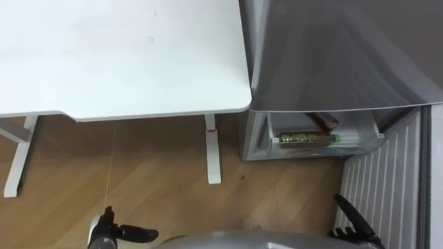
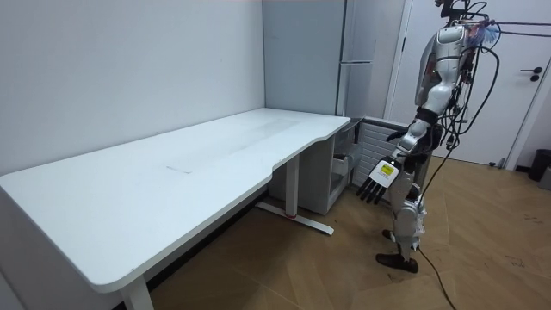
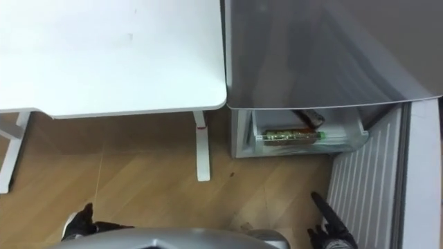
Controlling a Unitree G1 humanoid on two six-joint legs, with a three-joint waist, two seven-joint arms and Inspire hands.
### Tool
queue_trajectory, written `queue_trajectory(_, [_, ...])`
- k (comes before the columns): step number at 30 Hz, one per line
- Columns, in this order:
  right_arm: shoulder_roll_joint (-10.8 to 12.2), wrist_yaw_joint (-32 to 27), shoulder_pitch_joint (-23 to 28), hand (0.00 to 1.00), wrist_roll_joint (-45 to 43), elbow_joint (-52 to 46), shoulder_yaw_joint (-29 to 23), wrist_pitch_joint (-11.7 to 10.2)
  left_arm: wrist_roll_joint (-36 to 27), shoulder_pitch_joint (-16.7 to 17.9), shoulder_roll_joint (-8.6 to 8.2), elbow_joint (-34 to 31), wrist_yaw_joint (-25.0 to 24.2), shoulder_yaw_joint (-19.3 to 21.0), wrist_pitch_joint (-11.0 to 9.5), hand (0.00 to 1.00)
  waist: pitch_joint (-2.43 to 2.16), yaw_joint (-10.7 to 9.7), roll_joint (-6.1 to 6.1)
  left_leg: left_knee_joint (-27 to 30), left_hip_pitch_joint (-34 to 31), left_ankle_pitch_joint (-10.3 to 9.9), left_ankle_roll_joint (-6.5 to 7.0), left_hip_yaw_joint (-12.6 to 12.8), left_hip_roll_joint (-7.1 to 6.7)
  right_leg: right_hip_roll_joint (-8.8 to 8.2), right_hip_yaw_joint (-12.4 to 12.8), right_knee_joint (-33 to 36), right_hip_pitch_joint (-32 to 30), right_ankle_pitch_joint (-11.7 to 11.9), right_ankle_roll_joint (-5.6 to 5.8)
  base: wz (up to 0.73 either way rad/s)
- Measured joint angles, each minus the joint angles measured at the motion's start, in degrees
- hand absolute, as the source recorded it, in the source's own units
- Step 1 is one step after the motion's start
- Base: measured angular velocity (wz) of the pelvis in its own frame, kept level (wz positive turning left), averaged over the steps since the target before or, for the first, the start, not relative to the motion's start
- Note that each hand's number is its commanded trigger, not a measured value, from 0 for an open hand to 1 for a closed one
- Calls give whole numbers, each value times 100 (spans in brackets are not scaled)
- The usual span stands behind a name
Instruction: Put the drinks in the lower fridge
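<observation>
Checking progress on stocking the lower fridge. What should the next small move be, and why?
Probably bring the right hand to the open lower door and push it shut: a green-capped bottle already lies inside, and the left hand too is open and empty.

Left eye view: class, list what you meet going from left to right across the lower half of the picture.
In order: table's left leg → left hand → table's right leg → drink bottle in the lower fridge → right hand.

Left robot hand point(image 1: 111, 234), right robot hand point(image 1: 356, 225) cut by bottom edge; lower fridge point(image 1: 360, 143) mostly hidden under upper fridge point(image 1: 332, 55).
</observation>
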Motion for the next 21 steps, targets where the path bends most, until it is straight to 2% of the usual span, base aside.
queue_trajectory(10, [44, -135, 81, 0, 536, -155, 18, -69, 94, 155, -10, 11, 18, -119, -8, 0, -5, -20, 44, 4, 50, -22, -4, 5, 3, -3, -14, 0, 98, -2, 0, 0])
queue_trajectory(12, [41, -174, 169, 0, 635, -317, 15, -73, 131, 280, -8, 12, 27, -113, -12, 0, 17, -29, 54, 6, 91, -25, -2, -7, 1, -6, -54, -6, 157, -5, 3, 2])
queue_trajectory(18, [18, -168, 13, 0, 948, -321, -200, -60, 152, 352, -7, 36, 14, -109, 26, 0, 4, -2, 114, 124, -75, -73, 19, -82, -8, -29, -78, 25, 7, -59, 21, 5])
queue_trajectory(20, [17, -162, -82, 0, 932, -313, -195, -59, 152, 344, -7, 43, -10, -116, 71, 0, -20, -6, 115, 169, -184, -77, 24, -121, -15, -36, -109, 49, -77, -59, 22, 11])
queue_trajectory(21, [17, -148, -139, 0, 963, -302, -196, -60, 153, 324, -1, 83, -38, -116, 76, 0, -12, 5, 136, 215, -245, -77, 25, -140, -14, -45, -159, 119, -117, -60, 20, 9])
